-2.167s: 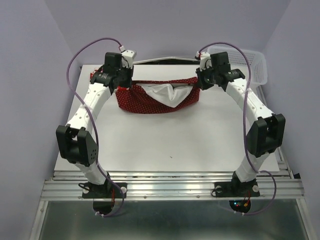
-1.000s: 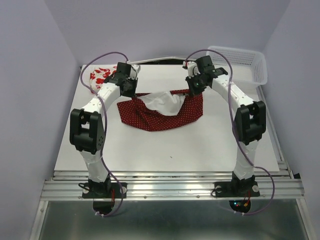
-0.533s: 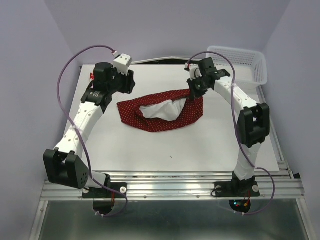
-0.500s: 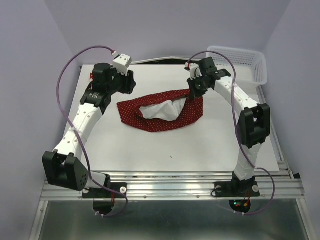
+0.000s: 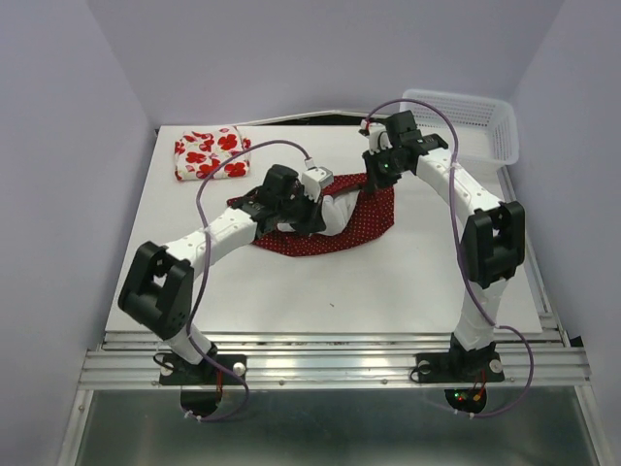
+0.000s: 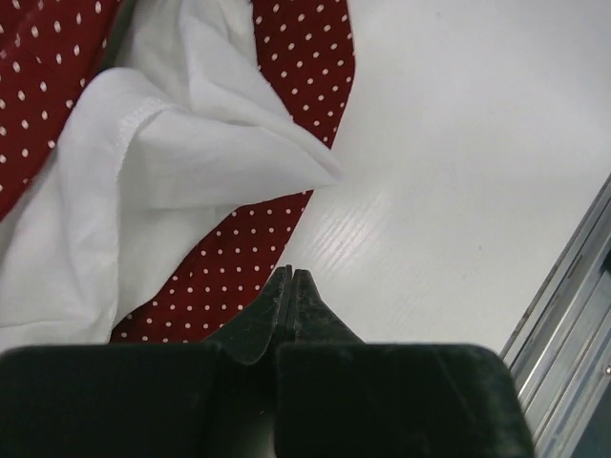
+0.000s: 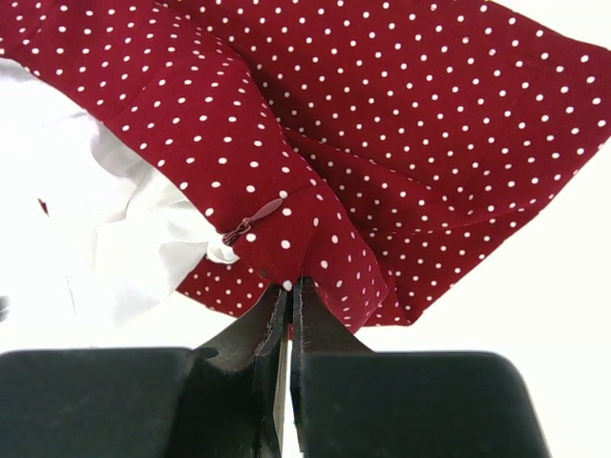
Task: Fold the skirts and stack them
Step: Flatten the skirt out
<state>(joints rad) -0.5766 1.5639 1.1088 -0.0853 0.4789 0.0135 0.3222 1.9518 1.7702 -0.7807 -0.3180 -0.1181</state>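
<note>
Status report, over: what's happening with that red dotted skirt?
Right jaws shut on dotted skirt. Left jaws shut at its edge, grip unclear. Flowered skirt folded, far left. Nothing in the way.

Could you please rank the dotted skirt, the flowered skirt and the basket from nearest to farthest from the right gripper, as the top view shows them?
1. Dotted skirt: mid-table, pinched by the right gripper itself.
2. Basket: far right corner, beyond the gripper.
3. Flowered skirt: folded at the far left corner.
</note>
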